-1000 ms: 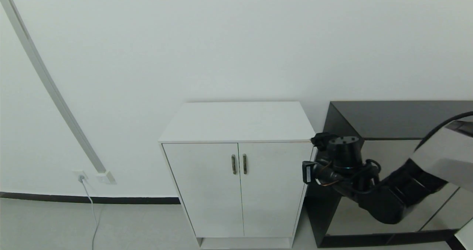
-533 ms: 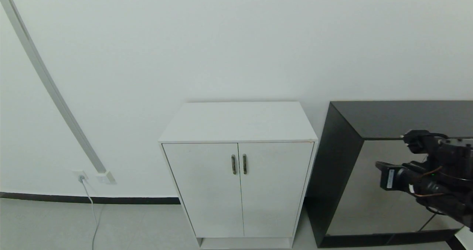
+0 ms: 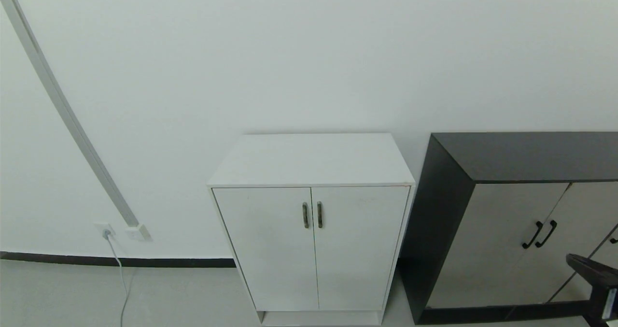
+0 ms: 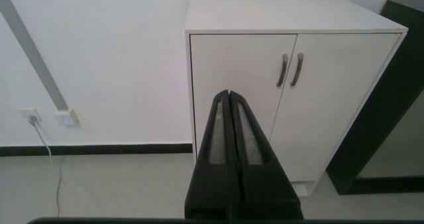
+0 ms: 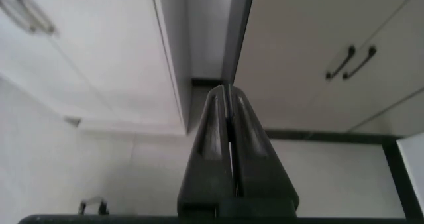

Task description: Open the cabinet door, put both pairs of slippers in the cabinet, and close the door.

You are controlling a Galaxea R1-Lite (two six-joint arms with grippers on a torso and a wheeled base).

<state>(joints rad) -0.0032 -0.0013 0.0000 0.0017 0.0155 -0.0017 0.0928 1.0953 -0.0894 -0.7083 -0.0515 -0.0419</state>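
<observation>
Against the plain white wall (image 3: 309, 51) stands the cabinet (image 3: 270, 249), a boxy unit of smooth matt white board with a flat top and a recessed plinth. Its two flat doors are shut and flush, and a pair of slim, dark metal bar handles (image 3: 312, 215) sits upright on either side of the centre seam. Just beside it, to the right, is a black cabinet (image 3: 449, 211) with glossy grey doors and curved black pulls.

The left hand (image 4: 229, 95) hangs in front of the white doors, well apart from them, its ribbed fingers pressed together and holding nothing. The right hand (image 5: 229, 88), likewise closed and empty, is low before the black cabinet.

The floor (image 3: 58, 293) is pale grey, edged by a dark skirting strip (image 3: 116, 260). A white trunking (image 3: 63, 109) slants down the wall to a socket (image 3: 105, 230), from which a grey cable (image 3: 123, 283) trails down.
</observation>
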